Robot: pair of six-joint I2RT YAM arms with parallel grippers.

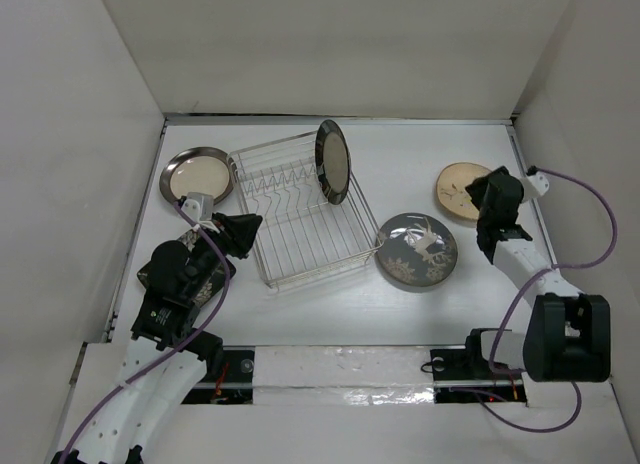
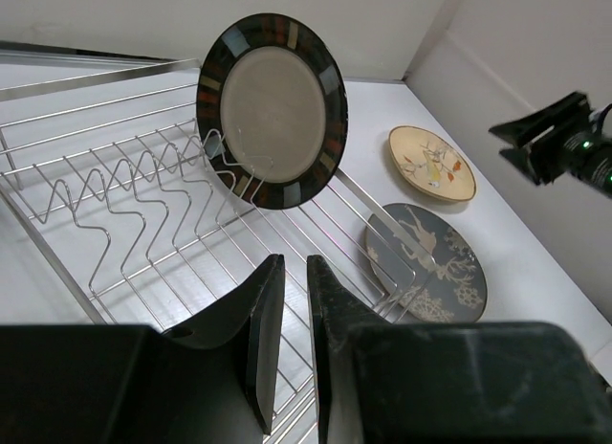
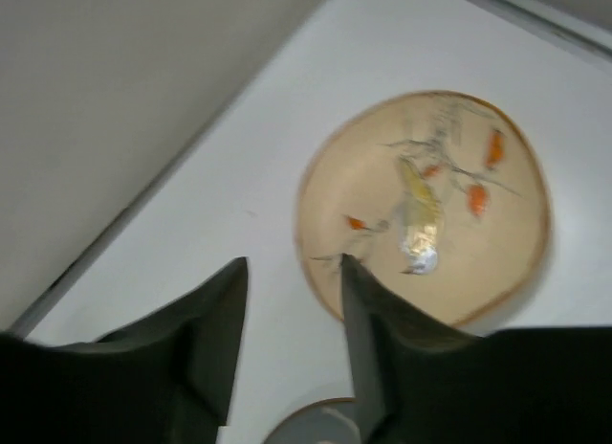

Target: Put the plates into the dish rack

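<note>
Trouble looks likeliest at the right gripper (image 3: 292,310), which is about half open with nothing between its fingers. The tan bird plate (image 3: 430,205) lies flat on the table (image 3: 258,128) just ahead of it and off to one side. Only one finger lines up with the plate's near rim; the tips hang well above it. A flat plate offers little to pinch, so a closing finger could ride over the low rim. It could also shove the plate along the table toward the wall beyond. A thin bite on the edge might let the plate swing or slip while being lifted. The left gripper (image 2: 292,339) has its fingers narrowly apart, grasping nothing. It hovers over the near end of the dish rack (image 2: 115,186). A black-rimmed plate (image 2: 273,109) stands tilted between prongs at the rack's far end, ahead of this gripper, and a knock could topple it. Beyond the rack, farther right of the left gripper, the grey plate (image 2: 426,262) lies flat. A silver-rimmed plate (image 1: 197,174) waits left of and outside the rack.
</note>
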